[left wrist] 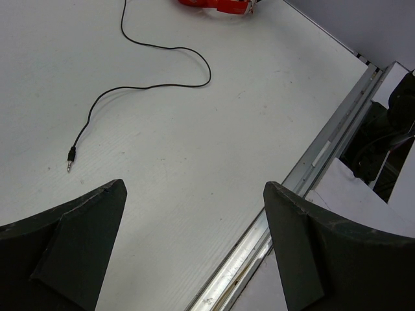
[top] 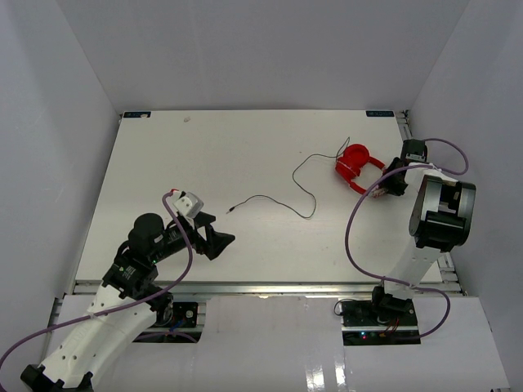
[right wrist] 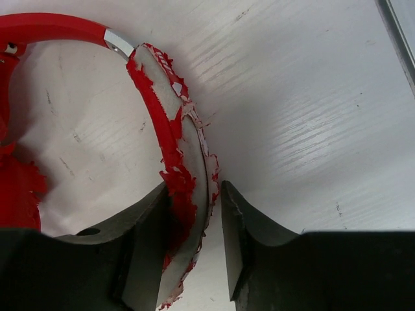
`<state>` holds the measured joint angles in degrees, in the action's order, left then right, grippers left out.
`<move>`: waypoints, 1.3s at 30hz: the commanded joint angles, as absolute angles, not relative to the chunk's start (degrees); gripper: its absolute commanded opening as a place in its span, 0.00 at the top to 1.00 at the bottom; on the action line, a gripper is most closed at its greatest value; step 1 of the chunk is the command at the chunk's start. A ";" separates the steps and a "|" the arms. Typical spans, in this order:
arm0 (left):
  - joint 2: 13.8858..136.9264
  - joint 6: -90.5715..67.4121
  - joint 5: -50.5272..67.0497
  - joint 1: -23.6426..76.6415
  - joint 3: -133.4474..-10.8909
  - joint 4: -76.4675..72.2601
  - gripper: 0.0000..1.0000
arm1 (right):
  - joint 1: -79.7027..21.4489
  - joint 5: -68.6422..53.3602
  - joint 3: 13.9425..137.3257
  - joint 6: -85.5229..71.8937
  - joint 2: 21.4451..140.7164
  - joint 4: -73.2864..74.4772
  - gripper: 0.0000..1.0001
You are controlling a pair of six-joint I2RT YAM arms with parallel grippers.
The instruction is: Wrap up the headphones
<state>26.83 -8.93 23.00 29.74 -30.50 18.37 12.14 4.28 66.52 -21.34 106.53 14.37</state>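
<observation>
Clamping the headband (right wrist: 170,129) with our right end effector (right wrist: 194,194), we held the headphones (top: 355,162) at the table's (top: 163,163) two o'clock. Their cable (top: 261,196) trailed toward eight o'clock, plug (left wrist: 71,155) near our released left end effector (top: 219,235).

The headband (right wrist: 170,110) has a red skin flaking off matt white padding, with a shiny metal joint (right wrist: 118,43). The table (right wrist: 311,129) looks matt white, faintly grained.
</observation>
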 commanded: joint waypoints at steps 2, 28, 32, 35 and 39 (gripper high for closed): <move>26.98 -8.29 23.58 29.53 -31.55 17.64 0.02 | 12.22 2.61 66.36 -22.30 107.53 12.69 0.65; 37.18 -10.82 27.33 29.70 -33.11 8.97 0.02 | 11.95 -42.30 53.59 8.64 70.08 17.62 0.92; 37.88 -11.43 25.12 30.51 -34.89 6.67 0.02 | 11.95 -46.68 52.73 14.41 61.93 24.18 0.92; 36.95 -11.94 23.41 32.88 -34.31 4.39 0.02 | 11.95 -48.91 52.14 15.29 55.90 25.83 0.92; 36.89 -12.15 21.00 37.83 -31.62 -2.01 0.02 | 11.87 -50.58 52.94 14.29 51.66 26.21 0.92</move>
